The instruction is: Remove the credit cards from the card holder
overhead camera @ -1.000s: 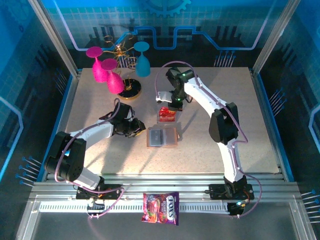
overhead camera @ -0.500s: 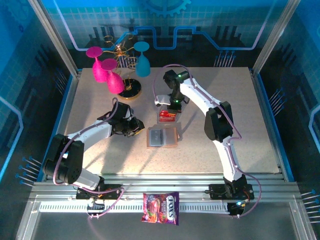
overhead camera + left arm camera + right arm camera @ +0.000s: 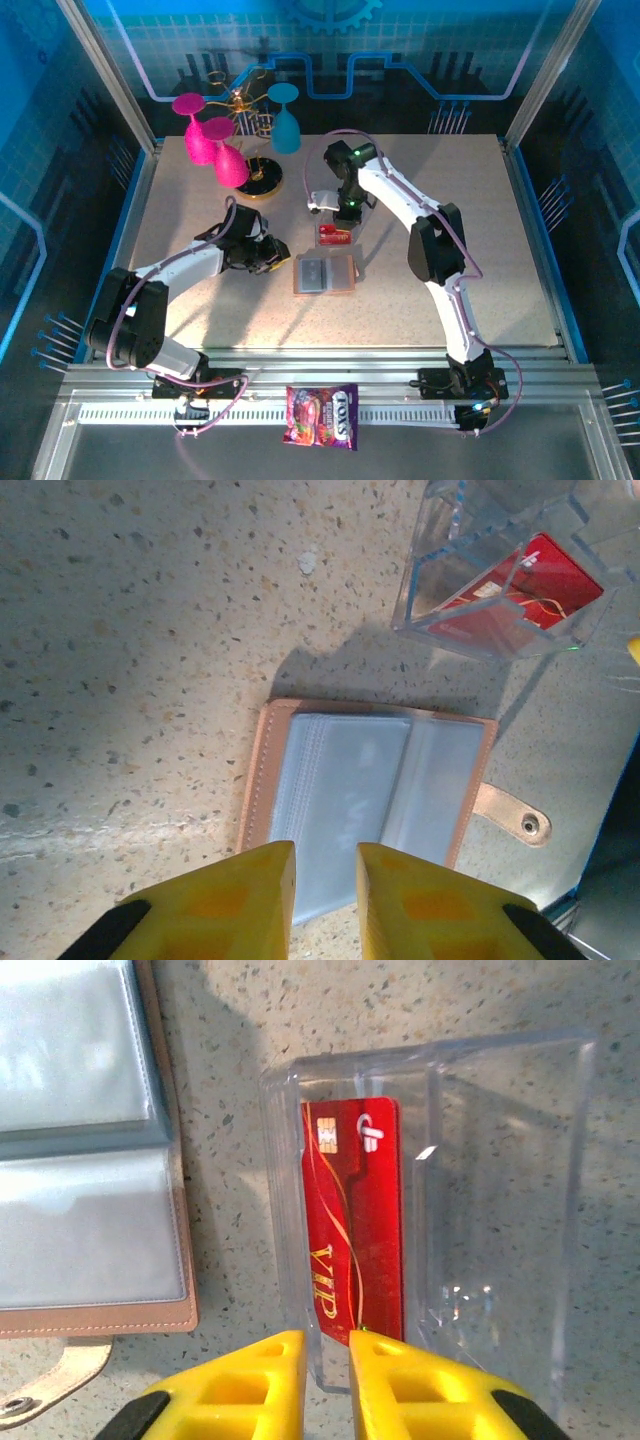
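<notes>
The card holder [image 3: 323, 273] lies open on the table, its grey-blue clear pockets [image 3: 365, 790] facing up and its strap [image 3: 515, 815] to one side. A red credit card [image 3: 355, 1250] marked VIP rests inside a clear plastic tray [image 3: 500, 1210], just beyond the card holder [image 3: 90, 1160]. My right gripper [image 3: 327, 1360] hovers over the tray's right end, jaws slightly apart, gripping nothing; from above it [image 3: 345, 208] stands right behind the red card [image 3: 335, 236]. My left gripper [image 3: 325, 880] sits low at the card holder's left edge [image 3: 272, 258], narrowly open and empty.
Pink glasses [image 3: 215, 140], a blue glass [image 3: 285, 125] and a gold rack [image 3: 262, 178] stand at the back left. A colourful candy packet [image 3: 322, 415] lies on the front rail. The table's right half [image 3: 470, 250] is bare.
My right gripper has parted its jaws and let go of the red card, which has dropped from a tilt to lie in the clear tray. The left arm barely moved.
</notes>
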